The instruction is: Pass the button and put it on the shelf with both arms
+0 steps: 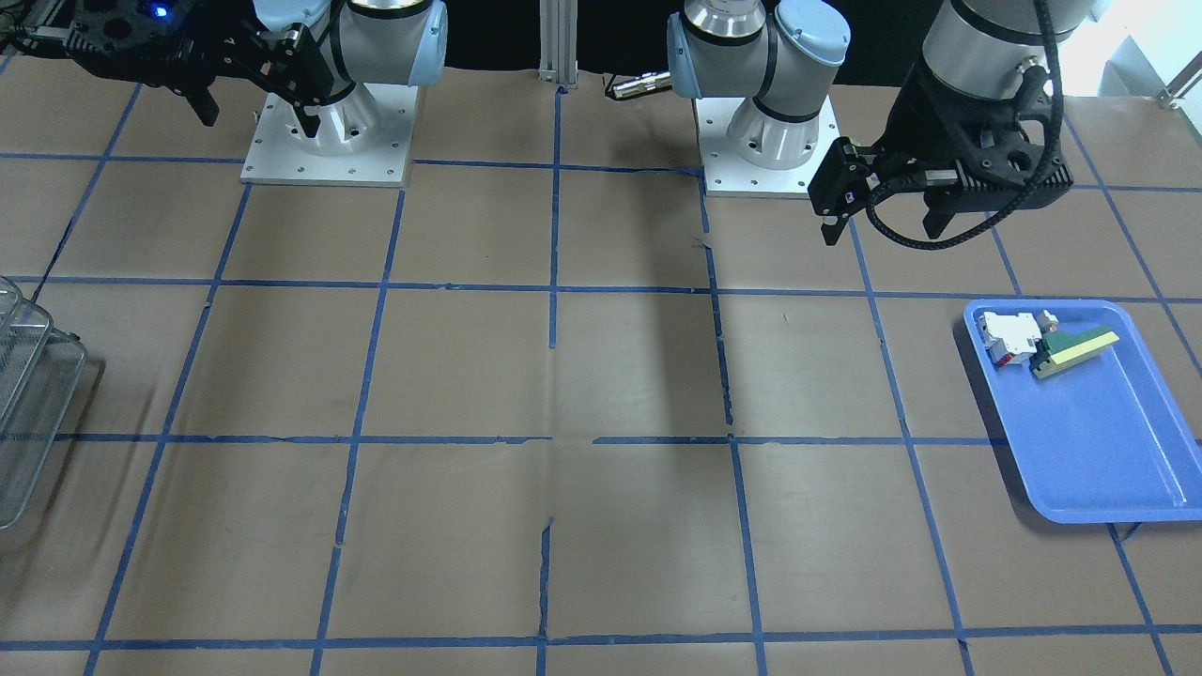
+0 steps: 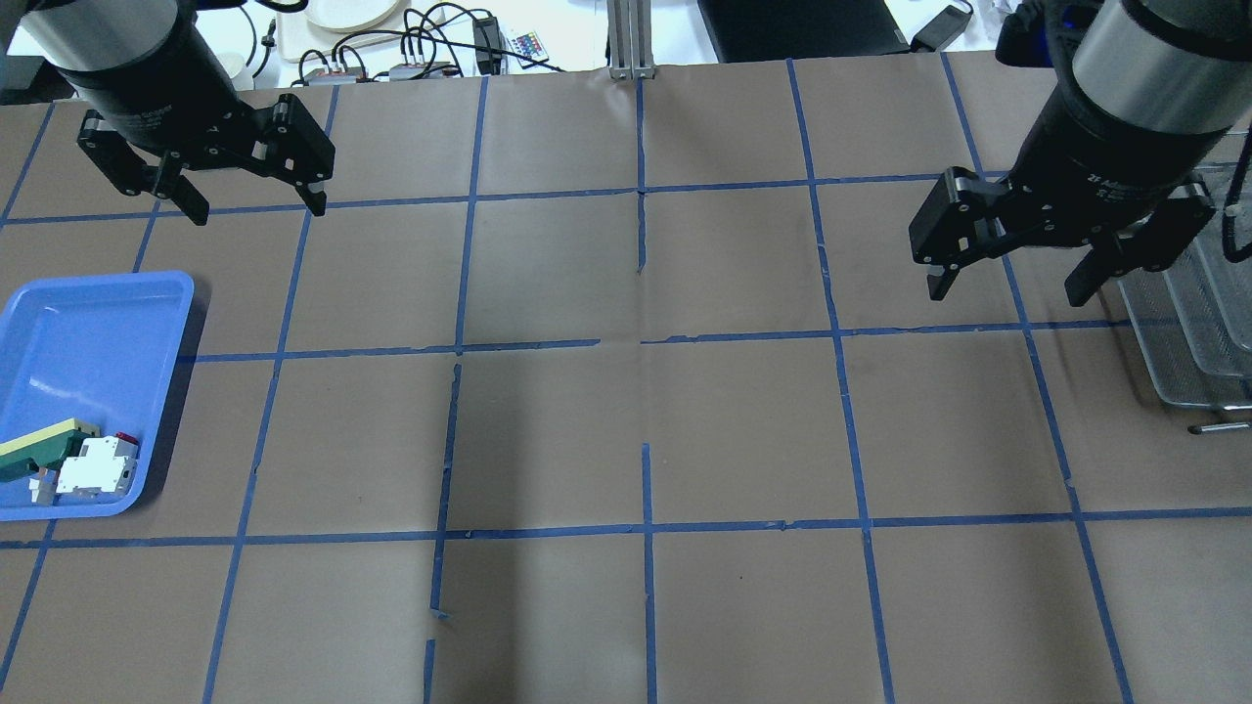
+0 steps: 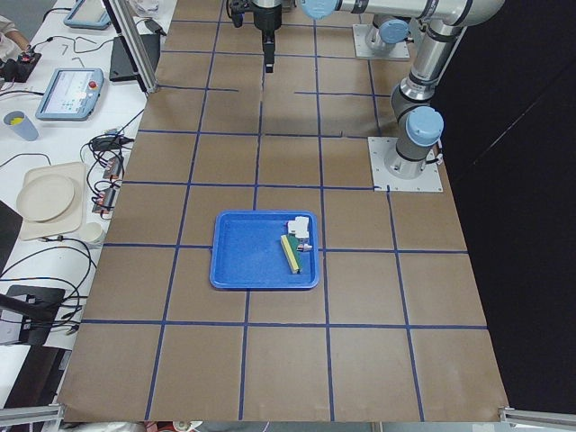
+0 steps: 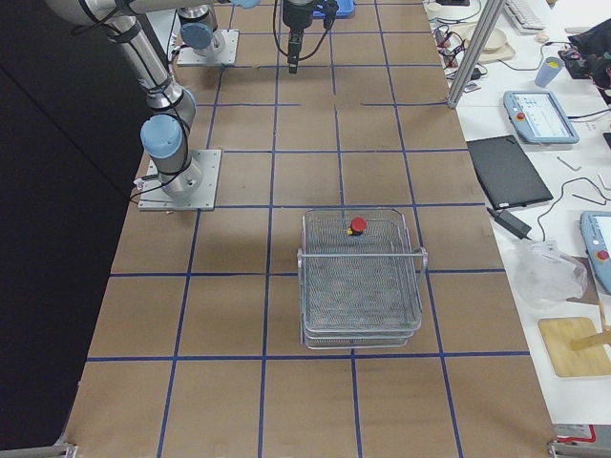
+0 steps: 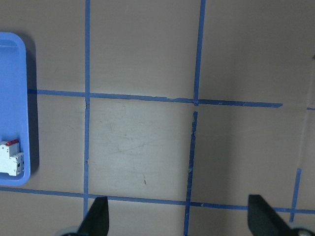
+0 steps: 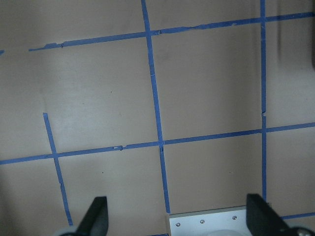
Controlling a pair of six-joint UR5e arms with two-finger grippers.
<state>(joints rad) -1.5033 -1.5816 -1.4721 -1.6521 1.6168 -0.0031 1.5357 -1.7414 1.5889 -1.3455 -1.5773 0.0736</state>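
Observation:
The button (image 4: pixel 358 225), with its red cap, lies inside the wire-mesh shelf (image 4: pixel 361 286) near the end that faces the table's middle. It shows only in the exterior right view. The shelf also shows at the right edge of the overhead view (image 2: pixel 1188 332) and at the left edge of the front view (image 1: pixel 28 404). My right gripper (image 2: pixel 1007 290) hangs open and empty, high beside the shelf. My left gripper (image 2: pixel 256 208) is open and empty, raised above the table beyond the blue tray. The wrist views show only bare table and, in the right one, part of a white arm base plate between the open fingers (image 5: pixel 96 219) (image 6: pixel 96 219).
A blue tray (image 2: pixel 88 332) on the robot's left holds a white-and-red block (image 2: pixel 96 467) and a green-and-yellow wedge (image 2: pixel 39 445). Both arm bases (image 1: pixel 770 141) stand at the robot's edge. Brown paper with blue tape lines covers the table.

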